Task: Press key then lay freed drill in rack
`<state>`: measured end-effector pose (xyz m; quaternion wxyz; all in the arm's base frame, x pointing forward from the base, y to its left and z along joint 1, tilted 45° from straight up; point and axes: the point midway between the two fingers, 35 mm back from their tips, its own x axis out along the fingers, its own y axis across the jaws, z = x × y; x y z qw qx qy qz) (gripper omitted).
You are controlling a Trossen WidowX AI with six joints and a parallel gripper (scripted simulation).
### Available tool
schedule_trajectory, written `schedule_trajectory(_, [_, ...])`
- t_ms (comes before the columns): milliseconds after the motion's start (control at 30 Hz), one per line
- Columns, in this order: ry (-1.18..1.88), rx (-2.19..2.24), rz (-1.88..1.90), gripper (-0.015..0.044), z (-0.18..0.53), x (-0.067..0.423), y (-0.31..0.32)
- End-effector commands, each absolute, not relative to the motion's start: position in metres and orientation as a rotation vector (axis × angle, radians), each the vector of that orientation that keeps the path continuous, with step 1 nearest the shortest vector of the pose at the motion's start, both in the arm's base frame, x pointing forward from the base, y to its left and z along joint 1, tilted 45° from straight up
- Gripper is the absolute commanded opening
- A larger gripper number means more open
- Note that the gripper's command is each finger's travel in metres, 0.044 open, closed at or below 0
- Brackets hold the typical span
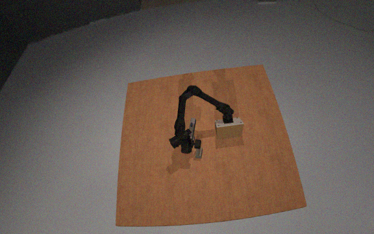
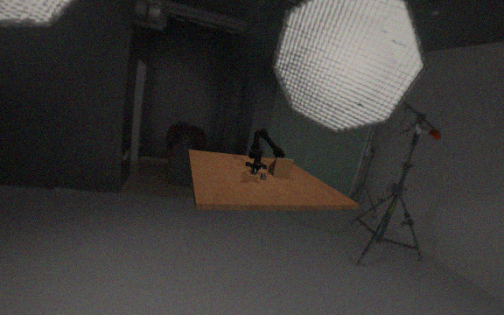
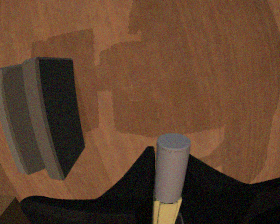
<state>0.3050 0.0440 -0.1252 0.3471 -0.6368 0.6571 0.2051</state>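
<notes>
My gripper (image 1: 228, 121) (image 2: 279, 154) (image 3: 160, 152) is down low to the left of a tan box (image 1: 229, 131) (image 2: 283, 168) on the wooden board (image 1: 206, 188). In the wrist view the black fingers are shut on the drill (image 3: 172, 169), an upright grey cylinder with a yellow lower part, standing in a dark socket. A grey and black block (image 3: 38, 119) lies to the left of the fingers in the wrist view. I cannot tell the key apart. A small grey rack (image 1: 199, 153) (image 2: 262, 176) stands on the board by my gripper.
The gripper is left of the box, with a grey upright plate (image 1: 192, 125) beside it. The board's edges drop to a grey floor. A light stand (image 2: 388, 210) is far off to the right.
</notes>
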Motion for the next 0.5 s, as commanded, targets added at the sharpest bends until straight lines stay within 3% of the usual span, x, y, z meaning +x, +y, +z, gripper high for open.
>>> schedule_trajectory(0, [1.707, -1.659, 0.532, 0.0, -0.1242, 0.3036, 0.0451])
schedule_trajectory(467, [1.707, -1.659, 0.533, 0.0, -0.1246, 0.3027, 0.0483])
